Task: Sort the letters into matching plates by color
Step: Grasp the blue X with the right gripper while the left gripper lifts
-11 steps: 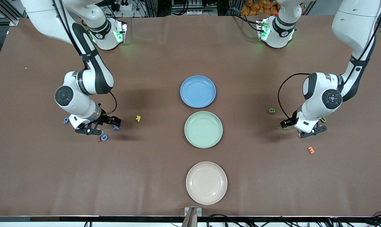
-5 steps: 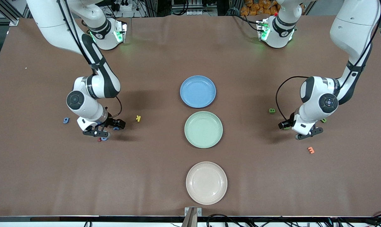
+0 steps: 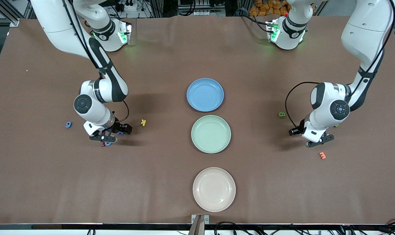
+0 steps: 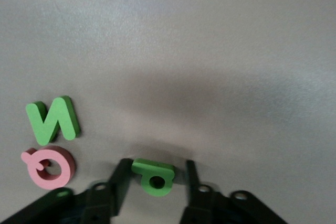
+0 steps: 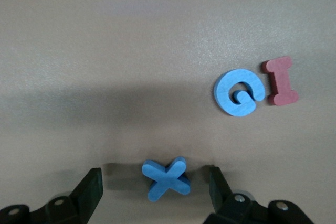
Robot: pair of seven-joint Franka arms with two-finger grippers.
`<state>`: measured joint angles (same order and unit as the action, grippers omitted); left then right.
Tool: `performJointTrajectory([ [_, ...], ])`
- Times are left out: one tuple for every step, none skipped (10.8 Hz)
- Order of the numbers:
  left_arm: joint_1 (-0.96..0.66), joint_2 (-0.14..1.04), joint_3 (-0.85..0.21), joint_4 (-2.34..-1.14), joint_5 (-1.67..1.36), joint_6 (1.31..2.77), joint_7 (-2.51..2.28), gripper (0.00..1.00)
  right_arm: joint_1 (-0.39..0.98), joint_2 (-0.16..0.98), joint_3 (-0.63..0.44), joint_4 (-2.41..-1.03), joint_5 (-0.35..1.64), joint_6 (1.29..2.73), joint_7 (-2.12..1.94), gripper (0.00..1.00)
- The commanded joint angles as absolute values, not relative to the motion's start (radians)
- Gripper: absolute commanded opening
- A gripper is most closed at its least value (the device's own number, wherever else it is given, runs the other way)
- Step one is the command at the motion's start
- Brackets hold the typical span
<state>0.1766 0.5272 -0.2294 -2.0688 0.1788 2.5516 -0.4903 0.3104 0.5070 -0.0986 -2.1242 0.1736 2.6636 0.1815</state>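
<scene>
My left gripper (image 4: 157, 162) is down at the table toward the left arm's end, open around a small green letter (image 4: 154, 176). One finger (image 4: 118, 182) touches the letter and the other stands a little apart. My right gripper (image 5: 154, 171) is low at the right arm's end, wide open with a blue X (image 5: 167, 178) lying between its fingers. A blue G (image 5: 239, 92) lies close by, and a green N (image 4: 52, 120) lies near the left gripper. The blue plate (image 3: 205, 94) and the green plate (image 3: 211, 133) sit mid-table, both holding nothing. Another blue letter (image 3: 68, 124) and a green B (image 3: 282, 114) lie apart.
A cream plate (image 3: 213, 189) sits nearest the front camera. A red I (image 5: 280, 81) touches the blue G. A pink letter (image 4: 48, 167) lies by the green N. A yellow letter (image 3: 143, 122) and an orange letter (image 3: 322, 155) lie loose on the brown table.
The right gripper has come down over the X. The left gripper has shifted slightly and its fingers have narrowed around the green letter.
</scene>
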Motion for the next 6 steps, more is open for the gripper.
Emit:
performJointTrajectory([
  [0.167,0.541,-0.226,-2.054,0.218,2.559,-0.522,0.00,0.313,0.503,-0.098,-2.148,0.170,2.691,0.192,0.55],
  [0.166,0.541,-0.225,-2.052,0.218,2.559,-0.523,0.00,0.313,0.502,-0.098,-2.148,0.170,2.691,0.192,0.51],
  [0.164,0.541,-0.225,-2.049,0.218,2.559,-0.522,0.00,0.313,0.500,-0.098,-2.149,0.170,2.691,0.192,0.46],
  [0.163,0.540,-0.227,-2.045,0.218,2.559,-0.522,0.00,0.313,0.500,-0.098,-2.151,0.170,2.694,0.192,0.41],
  [0.161,0.540,-0.227,-2.036,0.219,2.559,-0.519,0.00,0.313,0.500,-0.098,-2.154,0.170,2.701,0.192,0.38],
  [0.153,0.535,-0.230,-2.030,0.219,2.559,-0.518,0.00,0.311,0.499,-0.098,-2.154,0.170,2.701,0.192,0.36],
])
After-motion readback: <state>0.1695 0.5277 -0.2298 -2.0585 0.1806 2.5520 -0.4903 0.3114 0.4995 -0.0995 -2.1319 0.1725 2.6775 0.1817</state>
